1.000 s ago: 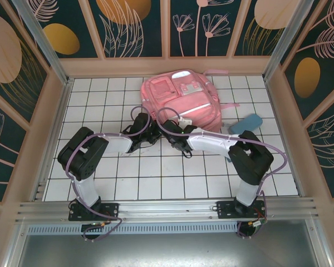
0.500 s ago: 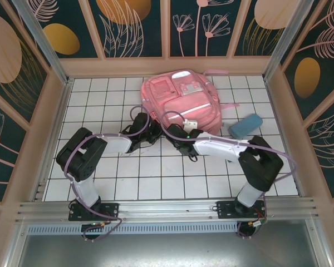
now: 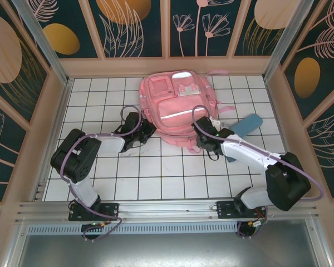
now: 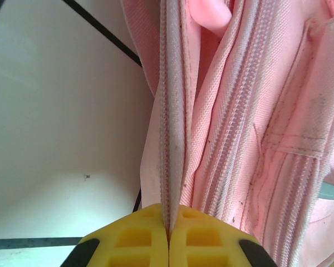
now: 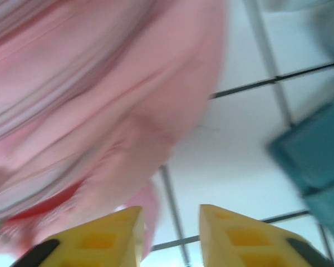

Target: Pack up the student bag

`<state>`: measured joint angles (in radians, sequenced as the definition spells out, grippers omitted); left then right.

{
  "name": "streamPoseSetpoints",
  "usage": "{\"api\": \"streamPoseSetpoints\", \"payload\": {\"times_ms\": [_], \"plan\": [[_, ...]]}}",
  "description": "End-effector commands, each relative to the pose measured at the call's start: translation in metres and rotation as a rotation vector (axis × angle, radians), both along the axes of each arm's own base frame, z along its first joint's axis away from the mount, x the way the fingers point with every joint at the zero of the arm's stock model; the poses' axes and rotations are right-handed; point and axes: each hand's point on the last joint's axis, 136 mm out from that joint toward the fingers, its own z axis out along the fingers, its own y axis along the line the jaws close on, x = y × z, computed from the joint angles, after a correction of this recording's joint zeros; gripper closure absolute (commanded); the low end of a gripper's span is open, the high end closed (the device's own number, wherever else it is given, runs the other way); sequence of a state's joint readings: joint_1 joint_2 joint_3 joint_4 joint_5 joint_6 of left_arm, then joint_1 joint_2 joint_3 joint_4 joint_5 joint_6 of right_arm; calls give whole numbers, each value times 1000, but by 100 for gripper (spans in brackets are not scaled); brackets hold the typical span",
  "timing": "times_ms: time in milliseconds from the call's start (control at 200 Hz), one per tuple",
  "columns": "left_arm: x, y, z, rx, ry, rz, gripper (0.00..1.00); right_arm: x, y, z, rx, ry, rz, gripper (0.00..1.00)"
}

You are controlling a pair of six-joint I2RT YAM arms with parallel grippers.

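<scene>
Right wrist view showed the right gripper point(image 5: 170, 233) with its jaws partly open and nothing between them. It had just swung from the front of the bag point(image 5: 100, 100) to the bag's right edge. The bag lay just to its left and the blue case point(image 5: 312, 161) just to its right, outside the bag and likely the next pick. The left gripper point(image 4: 168, 221) stayed pinched on the bag's zip seam. What the bag held could not be seen.
</scene>
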<state>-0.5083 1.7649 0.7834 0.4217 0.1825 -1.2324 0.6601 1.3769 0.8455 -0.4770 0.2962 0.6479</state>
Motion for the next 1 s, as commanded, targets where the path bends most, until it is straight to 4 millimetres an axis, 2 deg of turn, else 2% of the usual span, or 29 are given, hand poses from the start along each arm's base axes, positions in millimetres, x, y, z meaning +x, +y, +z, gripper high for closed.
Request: {"api": "streamPoseSetpoints", "payload": {"times_ms": [0, 105, 255, 400, 581, 681, 811, 991], "plan": [[5, 14, 9, 50, -37, 20, 100, -6, 58, 15, 174, -1, 279, 60], [5, 13, 10, 47, -38, 13, 100, -5, 78, 19, 189, -9, 334, 57], [6, 12, 11, 40, -38, 11, 100, 7, 83, 12, 137, -4, 310, 60], [6, 10, 12, 35, -37, 5, 100, 17, 76, 4, 72, 3, 260, 67], [5, 11, 12, 37, -38, 8, 100, 16, 72, -5, 42, 33, 237, 72], [5, 12, 10, 40, -35, 12, 100, 15, 70, -8, 28, 43, 228, 81], [8, 15, 11, 54, -36, 27, 100, 15, 60, -4, -22, 28, 190, 93], [12, 37, 3, 83, -21, 76, 100, 18, 32, 9, -126, -16, 108, 98]]}}
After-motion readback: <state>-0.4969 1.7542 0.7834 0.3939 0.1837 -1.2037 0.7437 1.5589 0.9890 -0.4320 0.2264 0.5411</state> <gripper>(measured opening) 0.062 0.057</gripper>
